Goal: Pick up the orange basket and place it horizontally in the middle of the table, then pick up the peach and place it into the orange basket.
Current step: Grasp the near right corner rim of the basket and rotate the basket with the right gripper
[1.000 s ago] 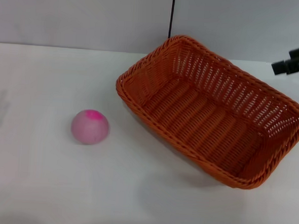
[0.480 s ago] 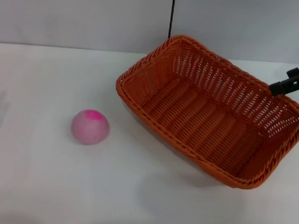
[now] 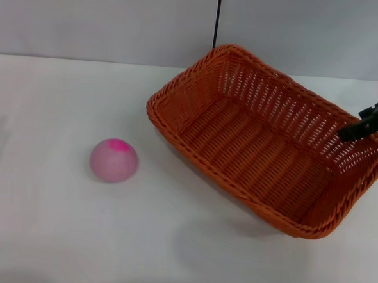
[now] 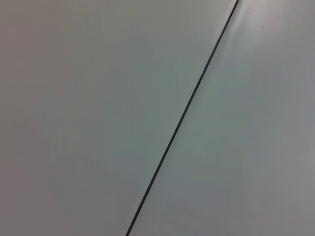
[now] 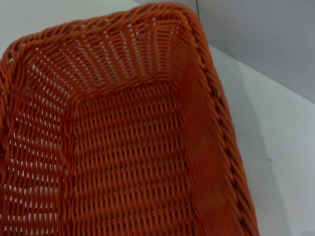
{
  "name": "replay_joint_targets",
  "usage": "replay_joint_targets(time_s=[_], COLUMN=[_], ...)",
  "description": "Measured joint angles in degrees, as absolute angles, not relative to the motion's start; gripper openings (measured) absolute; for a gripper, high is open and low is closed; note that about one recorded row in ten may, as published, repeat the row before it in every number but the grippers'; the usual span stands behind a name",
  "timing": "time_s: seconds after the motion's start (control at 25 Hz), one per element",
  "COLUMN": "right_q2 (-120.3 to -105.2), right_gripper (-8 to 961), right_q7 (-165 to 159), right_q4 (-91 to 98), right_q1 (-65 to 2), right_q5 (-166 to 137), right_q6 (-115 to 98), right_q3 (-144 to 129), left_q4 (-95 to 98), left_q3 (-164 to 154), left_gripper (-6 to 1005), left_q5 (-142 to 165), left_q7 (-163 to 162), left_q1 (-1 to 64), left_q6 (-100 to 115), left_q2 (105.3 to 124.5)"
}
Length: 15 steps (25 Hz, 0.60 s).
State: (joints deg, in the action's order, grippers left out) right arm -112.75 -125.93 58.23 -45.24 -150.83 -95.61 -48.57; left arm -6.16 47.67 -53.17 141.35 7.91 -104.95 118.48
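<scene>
On the plain white flat table point(image 3: 55, 236), the small pale pink ball-like peach point(image 3: 114, 160) with its magenta patch on top sits left of centre, well apart from any gripper. To its right the large rectangular woven orange basket point(image 3: 266, 140) lies at a slant, holding nothing. At the far right, the black right gripper point(image 3: 370, 125) reaches over the basket's right rim; it is open and has hold of nothing.
</scene>
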Motion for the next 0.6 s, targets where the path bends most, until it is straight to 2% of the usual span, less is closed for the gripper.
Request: replay_joint_targets(time_s=[0.44, 0.6], right_q2=[-112.98, -113.63], right_gripper=[754, 754], right_q7=[-125.46, -124.55], right_q4=[53.18, 52.81], right_q1=[-45.19, -44.59], right_q5=[-151.06, -151.08], right_q6=[-90.8, -88.66], right_q3=[-51.56, -53.15], left_q4=[-6.12, -6.2], left_q3=[47.69, 47.62], left_gripper=[833, 833], left_q5=[-53.17, -53.17], left_q7=[141.32, 141.32], left_q1=[7.83, 7.82], left_q6=[-105.03, -104.97], left_q2=[118.48, 118.48])
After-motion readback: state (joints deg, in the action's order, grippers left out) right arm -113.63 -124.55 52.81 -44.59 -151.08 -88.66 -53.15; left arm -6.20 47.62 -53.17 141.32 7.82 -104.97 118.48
